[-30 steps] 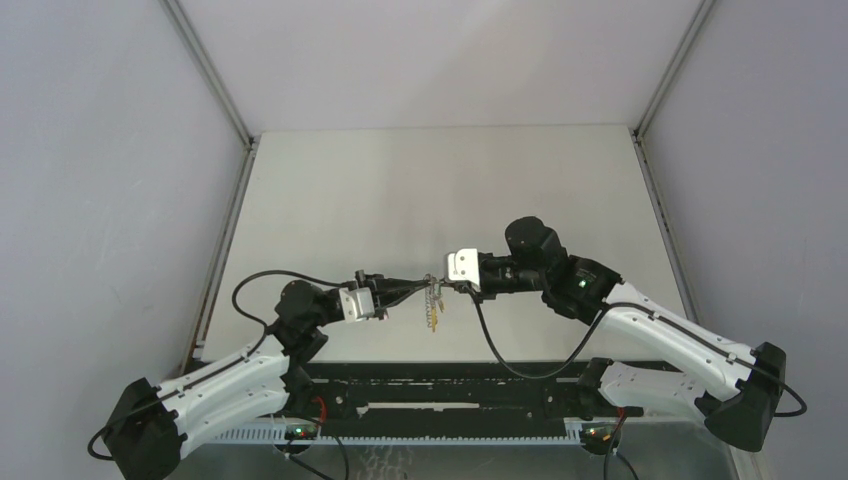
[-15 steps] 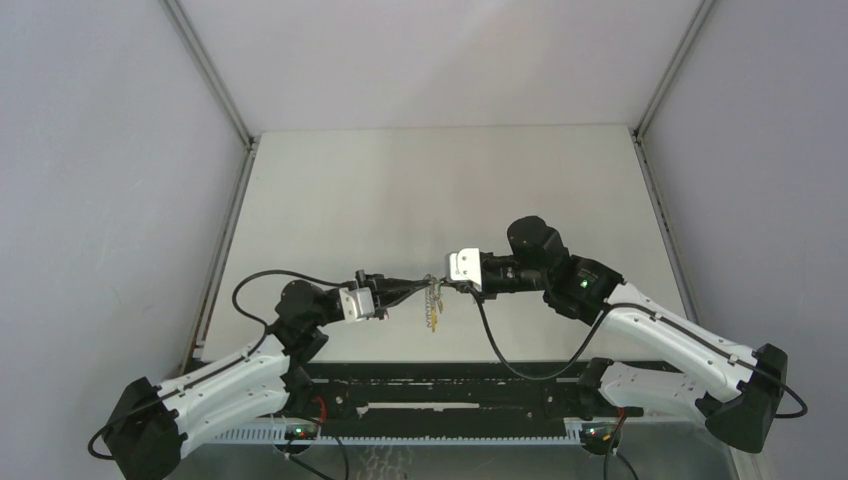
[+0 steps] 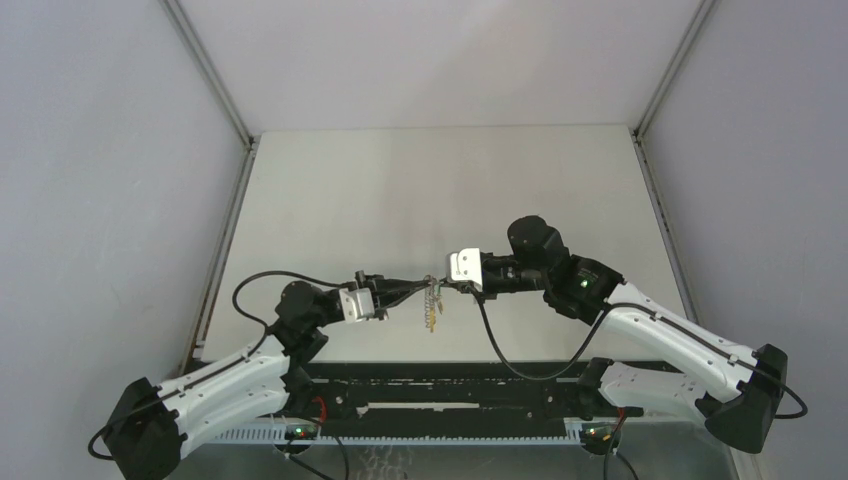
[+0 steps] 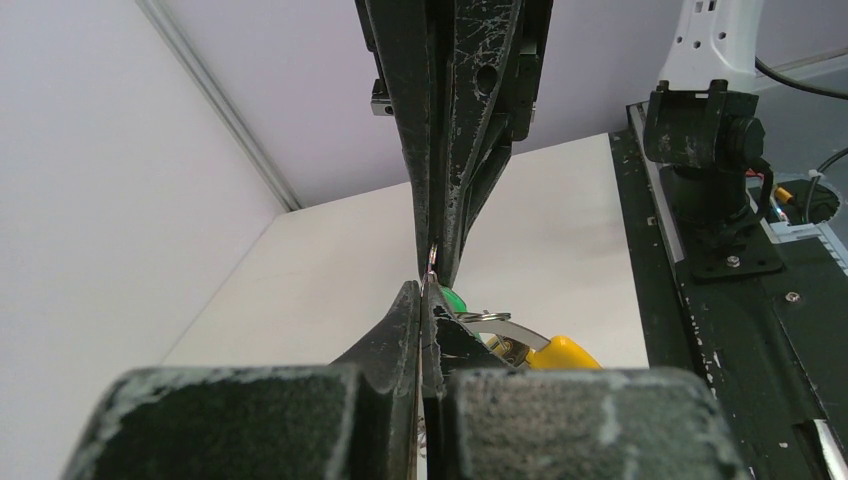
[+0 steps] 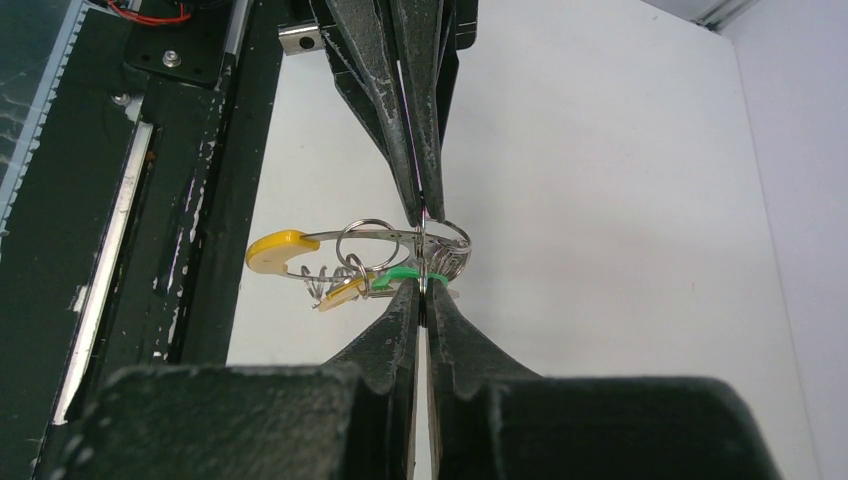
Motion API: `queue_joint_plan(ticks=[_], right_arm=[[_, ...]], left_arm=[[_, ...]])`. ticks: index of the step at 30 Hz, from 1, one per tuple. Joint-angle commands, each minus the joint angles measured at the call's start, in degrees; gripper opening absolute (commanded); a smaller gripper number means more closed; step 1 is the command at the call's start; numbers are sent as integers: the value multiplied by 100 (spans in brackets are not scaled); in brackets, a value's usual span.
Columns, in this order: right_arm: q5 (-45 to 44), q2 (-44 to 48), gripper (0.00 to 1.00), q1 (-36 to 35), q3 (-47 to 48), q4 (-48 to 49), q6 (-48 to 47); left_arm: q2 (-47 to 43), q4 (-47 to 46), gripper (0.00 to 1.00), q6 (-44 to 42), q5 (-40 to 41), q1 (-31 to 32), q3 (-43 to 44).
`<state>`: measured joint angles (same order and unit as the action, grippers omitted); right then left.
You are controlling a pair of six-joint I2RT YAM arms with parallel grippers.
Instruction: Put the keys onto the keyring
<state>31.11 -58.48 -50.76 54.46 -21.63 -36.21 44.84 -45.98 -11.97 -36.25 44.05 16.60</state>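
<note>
Tips facing, left claw [image 5: 424, 215] pinches the keyring [image 5: 463, 243] and right claw [image 5: 422, 295] pinches it too.

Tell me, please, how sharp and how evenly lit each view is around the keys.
Top view: soft, even light, no hard shadows, but the keys are too small for detail. Left wrist view: the left hand is blurred up close and hides most of the keys. Right wrist view: the right hand is blurred, yet keys and ring hang sharp against the bright table.
</note>
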Motion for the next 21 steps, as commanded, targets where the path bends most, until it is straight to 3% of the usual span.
queue_joint_plan(ticks=[1, 21], right_arm=[[140, 131, 0, -30, 12, 113, 5], [129, 127, 0, -30, 17, 170, -13]], left_arm=[[-90, -400, 0, 109, 47, -46, -104], [-71, -489, 0, 148, 25, -46, -113]])
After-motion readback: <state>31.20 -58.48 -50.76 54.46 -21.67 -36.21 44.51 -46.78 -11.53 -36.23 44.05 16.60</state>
